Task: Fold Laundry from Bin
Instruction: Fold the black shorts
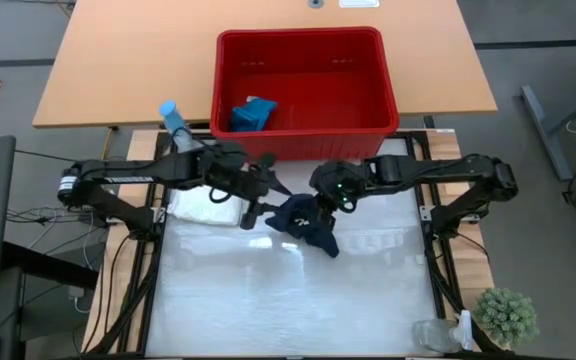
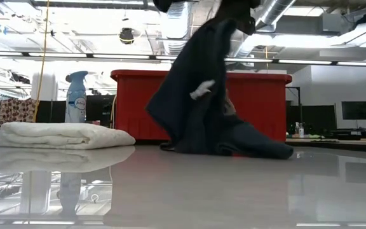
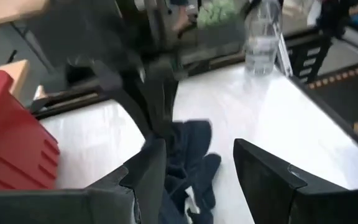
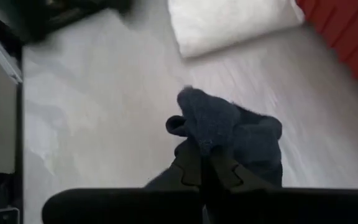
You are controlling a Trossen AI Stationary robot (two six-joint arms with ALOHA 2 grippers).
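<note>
soft dark cloth, glossy smooth tabletop, red plastic bin.

Both dark arms reach inward from the sides and meet near the middle. The left gripper points mostly sideways with its fingers spread apart, nothing between them. The right gripper hangs close beside it, raised, its fingers pinched tight on a bunched fold of the dark navy cloth.
</note>
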